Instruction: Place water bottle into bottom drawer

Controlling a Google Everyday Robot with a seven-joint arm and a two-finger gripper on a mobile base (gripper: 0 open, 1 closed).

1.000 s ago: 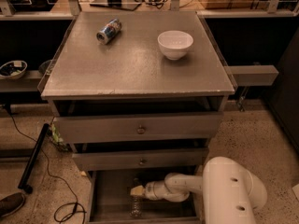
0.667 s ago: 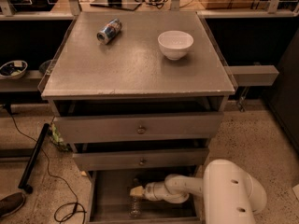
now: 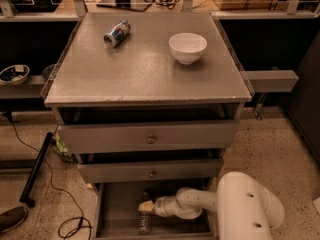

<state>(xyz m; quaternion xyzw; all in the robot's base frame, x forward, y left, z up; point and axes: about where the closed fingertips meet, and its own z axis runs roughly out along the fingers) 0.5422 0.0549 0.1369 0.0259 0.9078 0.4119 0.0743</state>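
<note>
Grey cabinet [image 3: 142, 76], bottom drawer [image 3: 117, 211] (pulled out) has water bottle [image 3: 144, 224] w/ hand [image 3: 145, 206] at it, grip unclear.

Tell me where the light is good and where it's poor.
Camera view: cabinet top evenly lit, white bowl brightest; bottom drawer in dim shade, where the gripper sits at the faintly visible water bottle.

Warm, dim light falls from above on the cabinet top [image 3: 145, 74] and gives the white bowl [image 3: 188, 46] a soft sheen, while deep shadow fills the gaps under the drawer fronts and the gripper [image 3: 146, 206] sits in the murky bottom drawer [image 3: 117, 209], over the barely lit water bottle [image 3: 144, 225].
</note>
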